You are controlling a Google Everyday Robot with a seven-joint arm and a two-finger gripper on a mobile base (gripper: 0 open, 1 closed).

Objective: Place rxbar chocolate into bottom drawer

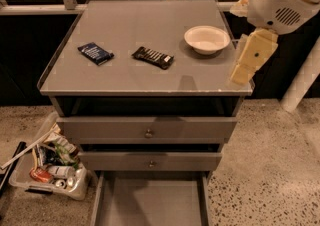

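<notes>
The chocolate bar [153, 57] sat mid-worktop [150, 20], with a blue packet [95, 53] to its left and a white bowl [207, 39] further right. The gripper [245, 65] hung over the worktop's right edge, well apart from the bar; it was wide open. The bottom drawer [150, 202] was pulled out below two knobbed drawers [148, 133]. A bin of junk [50, 162] sat left on the speckled floor [270, 160].

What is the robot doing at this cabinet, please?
The robot is meant to put the rxbar chocolate into the bottom drawer. The bar lies on the cabinet top, between a dark blue packet and a white bowl. The gripper hangs at the top's right edge, apart from the bar. The bottom drawer is pulled open.
</notes>
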